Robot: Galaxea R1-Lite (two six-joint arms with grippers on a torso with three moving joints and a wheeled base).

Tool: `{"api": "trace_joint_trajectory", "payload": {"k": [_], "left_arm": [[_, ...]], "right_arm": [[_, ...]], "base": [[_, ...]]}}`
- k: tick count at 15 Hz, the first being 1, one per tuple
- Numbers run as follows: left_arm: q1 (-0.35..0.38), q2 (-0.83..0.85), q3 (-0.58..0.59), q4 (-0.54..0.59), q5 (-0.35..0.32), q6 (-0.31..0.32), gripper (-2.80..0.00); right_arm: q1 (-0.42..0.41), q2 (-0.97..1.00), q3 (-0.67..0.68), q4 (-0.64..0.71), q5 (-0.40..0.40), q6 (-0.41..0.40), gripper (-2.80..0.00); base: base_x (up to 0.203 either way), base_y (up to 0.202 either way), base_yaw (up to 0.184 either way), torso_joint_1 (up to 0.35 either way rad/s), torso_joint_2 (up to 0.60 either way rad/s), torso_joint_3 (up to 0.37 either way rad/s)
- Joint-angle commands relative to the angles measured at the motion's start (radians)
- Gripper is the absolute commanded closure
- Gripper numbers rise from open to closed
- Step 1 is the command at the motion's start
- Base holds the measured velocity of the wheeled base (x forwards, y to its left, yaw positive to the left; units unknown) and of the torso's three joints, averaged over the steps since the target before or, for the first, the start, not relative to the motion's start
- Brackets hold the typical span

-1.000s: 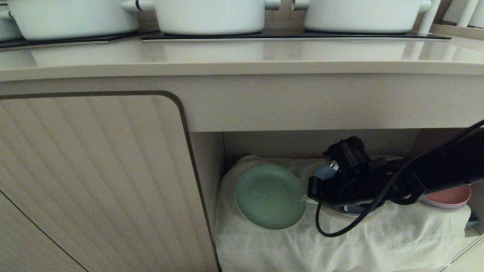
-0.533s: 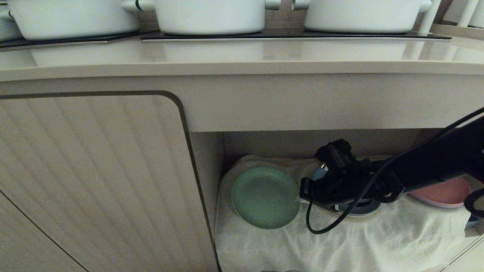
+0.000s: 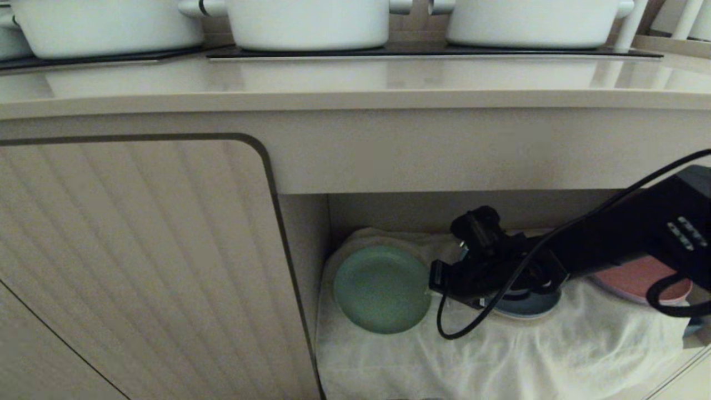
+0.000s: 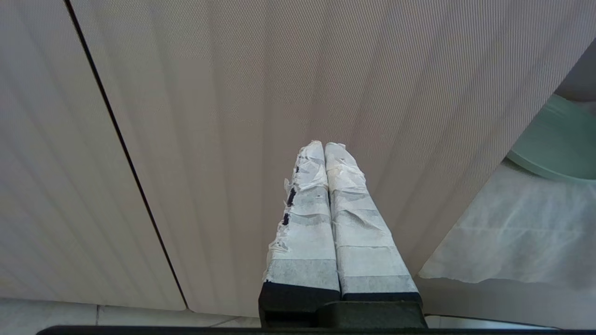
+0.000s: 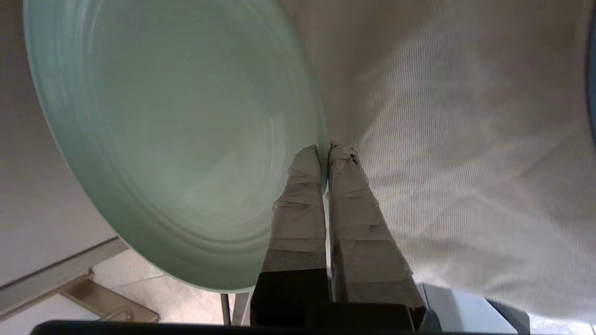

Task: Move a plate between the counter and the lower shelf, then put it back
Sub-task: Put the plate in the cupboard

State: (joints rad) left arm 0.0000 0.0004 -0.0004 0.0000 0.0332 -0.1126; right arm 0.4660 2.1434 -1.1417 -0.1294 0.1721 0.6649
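A: Where is the plate?

B: In the lower shelf, on the off-white cloth, at the left end of the cubby close beside its left wall. In the head view it sits at about half past five from the middle of the frame. It is tilted, its right rim raised off the cloth.

A: And the right pincer?

B: At three o'clock of the plate, reaching in steeply downward from the right. Its taped fingers are pinched narrow on the plate's right rim: in the right wrist view one finger lies over the inner face and the other outside the rim, with the edge between them.

A: What lies further out on the shelf?

B: A blue plate sits under the wrist, just to the right of the green one, mostly covered by the arm. A pink plate is at the right end, partly behind the forearm. A black cable loops down from the wrist over the cloth.

A: Above that?

B: The counter at twelve o'clock, with white pots on its black hob panels.

A: The left pincer?

B: Parked before the ribbed cabinet door, taped fingers pressed together, holding nothing.
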Motion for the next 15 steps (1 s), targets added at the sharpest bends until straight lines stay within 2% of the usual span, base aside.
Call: {"api": "trace_joint_trajectory", "payload": {"k": [1, 15], "left_arm": [[0.0, 0.0, 0.0, 0.0, 0.001, -0.001, 0.0], [0.0, 0.0, 0.0, 0.0, 0.001, -0.001, 0.0]], "right_arm": [[0.0, 0.018, -0.012, -0.002, -0.002, 0.004, 0.0], [-0.021, 0.075, -0.064, -0.01, -0.046, 0.04, 0.0]], "base": [[0.0, 0.0, 0.0, 0.0, 0.0, 0.0], [0.0, 0.0, 0.0, 0.0, 0.0, 0.0]]}}
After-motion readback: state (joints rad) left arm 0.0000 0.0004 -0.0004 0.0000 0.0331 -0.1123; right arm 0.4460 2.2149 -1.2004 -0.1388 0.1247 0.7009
